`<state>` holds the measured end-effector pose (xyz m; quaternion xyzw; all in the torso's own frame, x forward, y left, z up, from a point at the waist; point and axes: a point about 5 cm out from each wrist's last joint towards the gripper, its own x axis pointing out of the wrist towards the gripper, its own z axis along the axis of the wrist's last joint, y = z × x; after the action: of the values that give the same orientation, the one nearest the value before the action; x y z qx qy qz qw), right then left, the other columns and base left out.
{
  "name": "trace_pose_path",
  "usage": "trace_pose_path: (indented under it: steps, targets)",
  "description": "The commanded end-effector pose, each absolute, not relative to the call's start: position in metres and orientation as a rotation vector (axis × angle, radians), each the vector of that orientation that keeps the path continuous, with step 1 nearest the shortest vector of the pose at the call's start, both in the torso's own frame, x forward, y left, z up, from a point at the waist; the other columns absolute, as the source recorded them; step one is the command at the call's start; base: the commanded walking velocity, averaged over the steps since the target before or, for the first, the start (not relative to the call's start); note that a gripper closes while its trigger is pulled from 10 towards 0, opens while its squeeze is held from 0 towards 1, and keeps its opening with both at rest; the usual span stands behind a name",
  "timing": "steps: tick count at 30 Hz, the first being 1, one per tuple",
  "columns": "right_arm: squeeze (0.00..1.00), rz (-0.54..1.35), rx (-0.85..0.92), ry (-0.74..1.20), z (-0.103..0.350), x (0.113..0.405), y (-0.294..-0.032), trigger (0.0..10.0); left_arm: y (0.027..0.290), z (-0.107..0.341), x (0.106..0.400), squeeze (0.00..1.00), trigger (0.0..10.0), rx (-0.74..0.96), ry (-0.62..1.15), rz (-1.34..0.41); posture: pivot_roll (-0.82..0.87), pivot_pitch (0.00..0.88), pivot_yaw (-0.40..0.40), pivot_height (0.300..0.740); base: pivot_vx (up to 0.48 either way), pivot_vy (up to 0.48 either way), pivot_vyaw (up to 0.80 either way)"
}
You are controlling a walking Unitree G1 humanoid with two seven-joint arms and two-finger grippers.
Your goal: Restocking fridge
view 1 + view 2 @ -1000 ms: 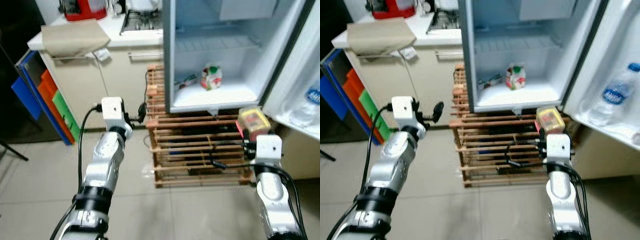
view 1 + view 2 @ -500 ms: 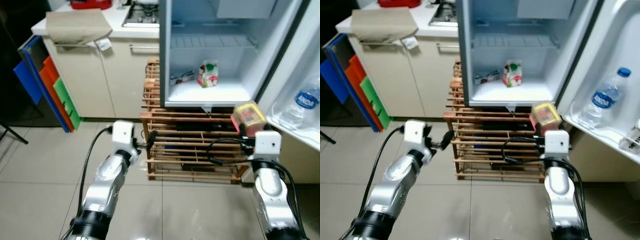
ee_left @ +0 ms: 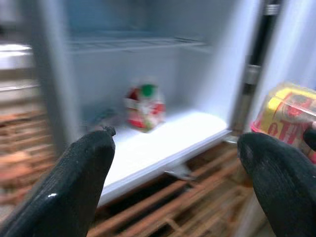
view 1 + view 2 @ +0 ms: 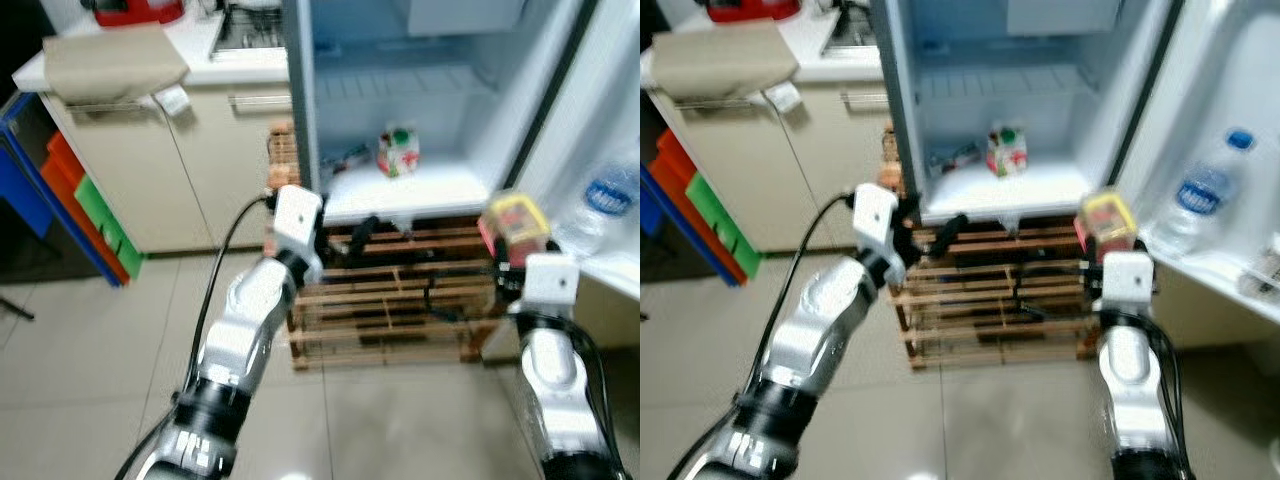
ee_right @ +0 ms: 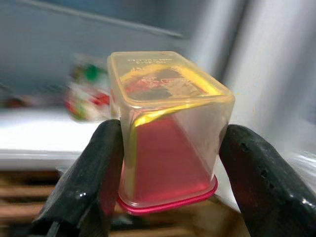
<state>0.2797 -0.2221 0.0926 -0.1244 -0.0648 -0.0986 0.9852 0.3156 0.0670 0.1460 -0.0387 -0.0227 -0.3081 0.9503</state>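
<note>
Right gripper (image 5: 168, 148): two black fingers are clamping a translucent yellow plastic container with a red base (image 5: 165, 131), one on each side wall; it is hanging in front of the open white fridge (image 4: 970, 110), at its lower right corner, above the wooden slatted crate rack (image 4: 980, 300).

Left gripper (image 3: 173, 163): black fingers are standing wide apart, gripping nothing; it is pointing at the front edge of the fridge's bottom shelf (image 4: 420, 190), just below it.

Small red, white and green carton (image 4: 398, 153): sitting upright towards the back of that shelf, beside a flat, blurred packet (image 4: 350, 158).

Clear plastic water bottle with blue label (image 4: 1200, 195): standing in the open door's rack, right of the held container.

Beige kitchen cabinet (image 4: 150, 170): standing left of the fridge, a folded tan cloth (image 4: 105, 65) lying on its counter.
</note>
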Motion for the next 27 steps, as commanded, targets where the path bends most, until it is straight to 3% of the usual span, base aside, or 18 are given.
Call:
trace_pose_path:
  steps: [1, 9, 16, 27]
  targets:
    - [0.0, -0.181, -0.256, -0.148, 0.095, 0.28, -0.218, 0.0, 0.066, 0.149, 0.318, 0.0, 10.0, -0.073, -0.043, -0.645, -0.15, 0.008, 0.058, 0.74, 0.48, 0.0, 0.0]
    - [0.0, -0.181, -0.254, -0.153, 0.097, 0.281, -0.219, 0.0, 0.055, 0.158, 0.315, 0.0, 10.0, -0.053, -0.089, -0.714, -0.15, 0.003, 0.056, 0.74, 0.471, 0.0, 0.0]
    - [0.0, -0.194, -0.257, -0.14, 0.096, 0.28, -0.223, 0.0, 0.055, 0.16, 0.317, 0.0, 10.0, -0.058, -0.075, -0.712, -0.16, 0.001, 0.063, 0.74, 0.0, 0.0, -0.53]
    - [0.0, -0.174, -0.257, -0.154, 0.099, 0.286, -0.217, 0.0, 0.053, 0.156, 0.318, 0.0, 10.0, -0.035, -0.045, -0.705, -0.15, 0.012, 0.074, 0.74, 0.0, 0.0, 0.0]
